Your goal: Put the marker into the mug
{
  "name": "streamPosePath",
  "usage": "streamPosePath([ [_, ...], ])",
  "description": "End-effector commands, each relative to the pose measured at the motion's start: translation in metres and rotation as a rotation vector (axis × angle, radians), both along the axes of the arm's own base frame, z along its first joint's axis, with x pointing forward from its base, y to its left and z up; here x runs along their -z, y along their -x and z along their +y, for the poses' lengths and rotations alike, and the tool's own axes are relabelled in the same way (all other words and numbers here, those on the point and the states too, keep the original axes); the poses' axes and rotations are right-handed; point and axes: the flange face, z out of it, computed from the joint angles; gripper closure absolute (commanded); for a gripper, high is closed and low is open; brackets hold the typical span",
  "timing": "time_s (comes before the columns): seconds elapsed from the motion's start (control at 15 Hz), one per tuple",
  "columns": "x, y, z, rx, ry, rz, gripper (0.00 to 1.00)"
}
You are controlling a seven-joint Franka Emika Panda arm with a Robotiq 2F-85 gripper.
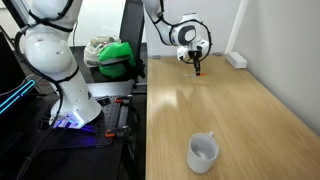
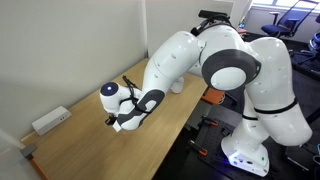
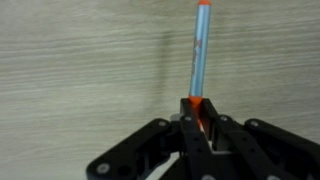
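The marker (image 3: 199, 55) is a thin orange-red stick with a bluish-grey middle. In the wrist view it sticks out from between my gripper's (image 3: 196, 112) fingers, which are shut on its lower end. In an exterior view the gripper (image 1: 198, 62) holds the marker (image 1: 198, 68) over the far end of the wooden table, roughly level, a little above the surface. The white mug (image 1: 203, 152) stands upright at the near end of the table, far from the gripper. In an exterior view (image 2: 125, 118) the gripper is partly hidden by the arm; a small part of the mug (image 2: 178, 87) shows behind the arm.
A white power strip (image 1: 236, 60) lies at the table's far edge by the wall; it also shows in an exterior view (image 2: 50, 121). A green object (image 1: 118, 57) and clutter sit beside the table. The robot base (image 1: 60, 75) stands off the table's side.
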Motion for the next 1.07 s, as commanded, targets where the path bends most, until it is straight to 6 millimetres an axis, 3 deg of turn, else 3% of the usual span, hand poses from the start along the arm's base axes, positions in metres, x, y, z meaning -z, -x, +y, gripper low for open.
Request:
streamPosePath([
  [0.0,-0.03,0.012,-0.008,0.066,0.054,-0.074,0.97],
  [0.53,-0.055,0.012,-0.031,0.297,0.209,-0.242,0.97],
  [1.0,-0.068,0.026,-0.058,0.587,0.383,-0.339,0.97],
])
